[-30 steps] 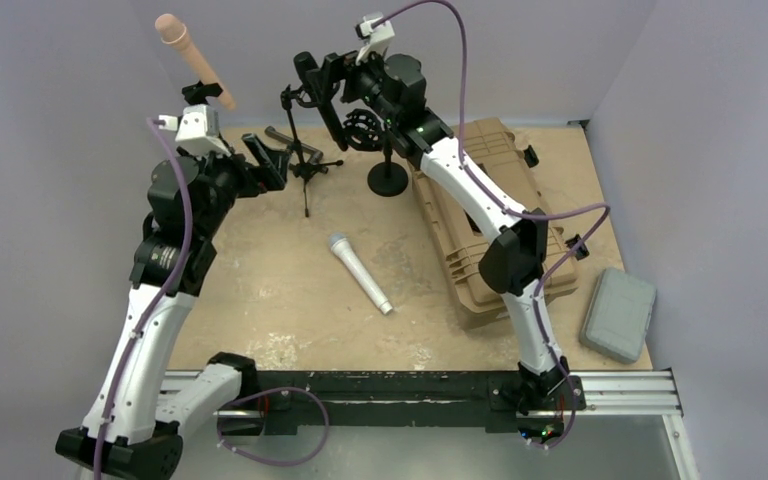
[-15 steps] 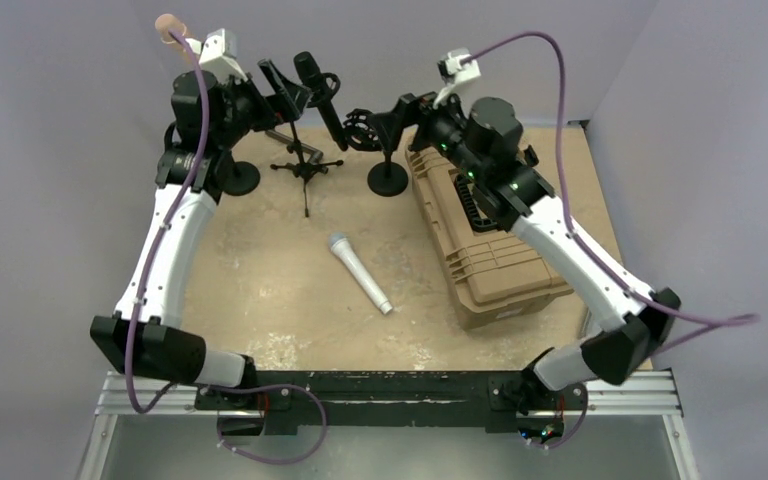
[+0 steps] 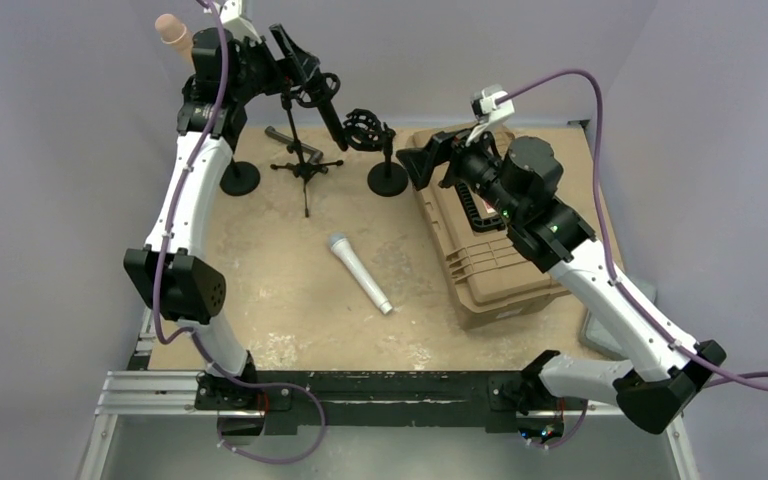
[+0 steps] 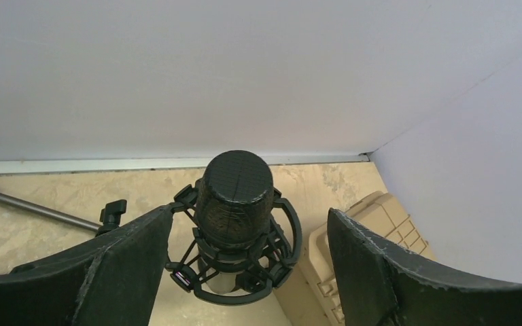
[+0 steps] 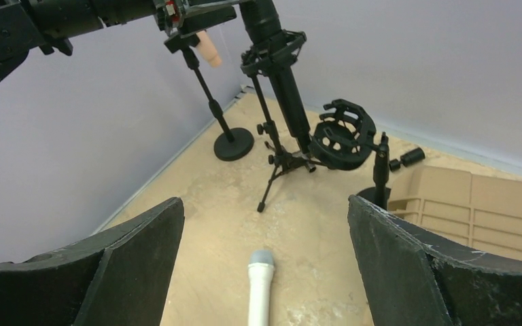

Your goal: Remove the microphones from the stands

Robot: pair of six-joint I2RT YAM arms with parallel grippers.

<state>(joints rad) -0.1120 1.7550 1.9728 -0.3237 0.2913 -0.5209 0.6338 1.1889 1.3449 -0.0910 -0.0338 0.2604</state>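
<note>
Mic point(image 4: 234, 187): black, tilted, seated in its shock mount atop the tripod stand point(image 3: 305, 165), toward the far left of the surface point(image 3: 260, 280).
Left tool point(image 4: 248, 212): spread, one finger on each side of the mic's head, apart from it.
Right tool point(image 5: 264, 202): spread, holding nothing, raised over the far end of the case point(image 3: 490, 260).
Silver mic point(image 3: 358, 272): lying on the surface.

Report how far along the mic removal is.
Done: nothing certain. A silver microphone lies on the table and one empty mount stands nearby.
In hand: the left gripper, open, straddles the black microphone, not closed on it.
Left: grip it and lift it from its shock mount on the tripod stand. The right gripper is open, away from that stand.
</note>
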